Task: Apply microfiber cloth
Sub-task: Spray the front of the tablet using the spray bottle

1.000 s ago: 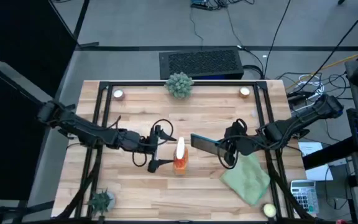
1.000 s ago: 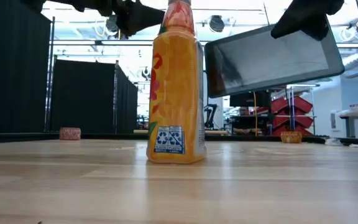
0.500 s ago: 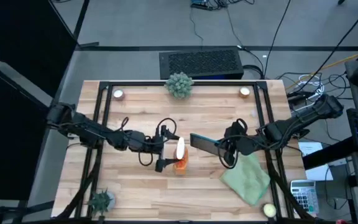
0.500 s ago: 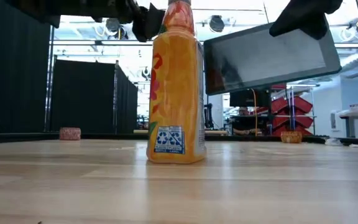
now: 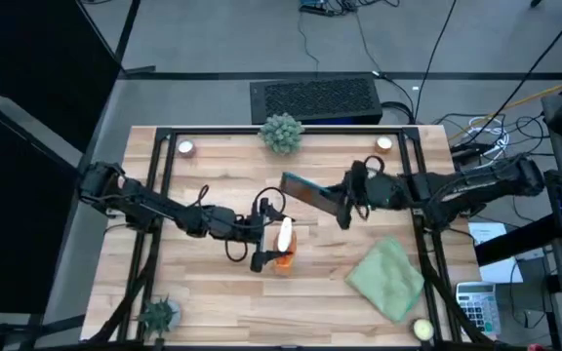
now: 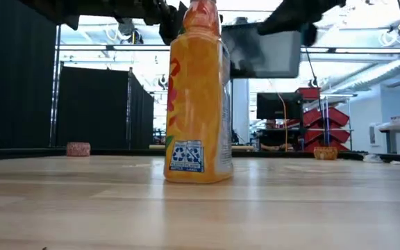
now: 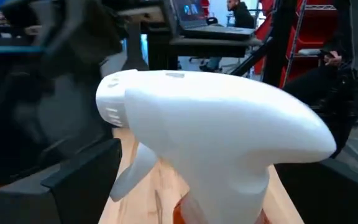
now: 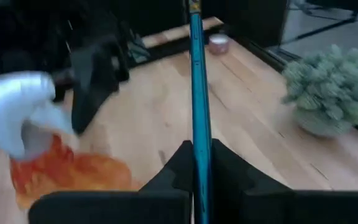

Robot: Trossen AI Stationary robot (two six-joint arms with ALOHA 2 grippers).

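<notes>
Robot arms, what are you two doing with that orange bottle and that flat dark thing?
The right gripper holds the dark tablet up in the air above the table, jaws shut on its edge. The left gripper sits at the white spray head of the orange spray bottle, jaws open on either side of it. The microfiber cloth lies rumpled on the table near the right arm, with nothing touching it.

Left gripper (image 5: pixel 265 232) jaws spread wide mid-table; right gripper (image 5: pixel 341 204) jaws clamped.
</notes>
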